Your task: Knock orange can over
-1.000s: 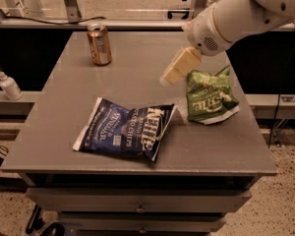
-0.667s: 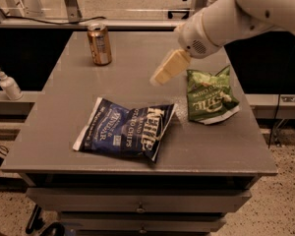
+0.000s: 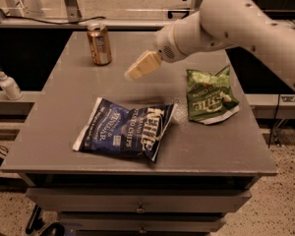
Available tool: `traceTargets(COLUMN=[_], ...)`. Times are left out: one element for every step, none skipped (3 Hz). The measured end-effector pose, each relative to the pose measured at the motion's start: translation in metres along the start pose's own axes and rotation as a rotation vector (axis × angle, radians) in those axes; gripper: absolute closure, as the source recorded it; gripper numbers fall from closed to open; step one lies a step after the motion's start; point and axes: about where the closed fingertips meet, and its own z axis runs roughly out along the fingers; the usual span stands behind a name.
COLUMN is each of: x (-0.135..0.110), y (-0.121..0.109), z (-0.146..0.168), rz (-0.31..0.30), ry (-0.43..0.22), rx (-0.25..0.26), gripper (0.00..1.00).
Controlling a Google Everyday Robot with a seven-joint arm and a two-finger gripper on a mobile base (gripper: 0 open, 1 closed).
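Leftward and slightly toward the back of the desk [image 3: 59, 97] is where the claw [image 3: 132, 73] has travelled since the earlier views, closing much of the gap to the orange can [image 3: 99, 44].

At the far left, off the desk on a lower ledge, stands a small white pump bottle [image 3: 9, 84], well out of play. The orange can stands upright near the desk's back-left corner, still apart from the claw, which hovers to its right and a little nearer the camera. The claw shows as one pale wedge with no gap, but it is open and holds nothing.

The main risk, as I judge it, is a push that lands too low or too gently: the can would slide toward the back or left edge instead of tipping, and could drop off. A sweep that passes in front of the can would miss it outright.

Below the claw lies the blue chip bag [image 3: 125, 132], and to the right the green chip bag [image 3: 210, 96]; neither blocks the path.

The white arm [image 3: 236, 23] reaches in from the upper right, its wrist angled down and left so the claw points toward the can.
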Motion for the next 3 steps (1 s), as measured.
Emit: traceTargets(x=[-0.018, -0.044, -0.061], y=[-0.005, -0.015, -0.024], z=[0.041, 0.079, 0.110], rz=[0.027, 0.044, 0.055], ry=[-0.086, -0.189, -0.258], rx=[0.021, 0.033, 0.041], gripper=[0.00, 0.00, 0.00])
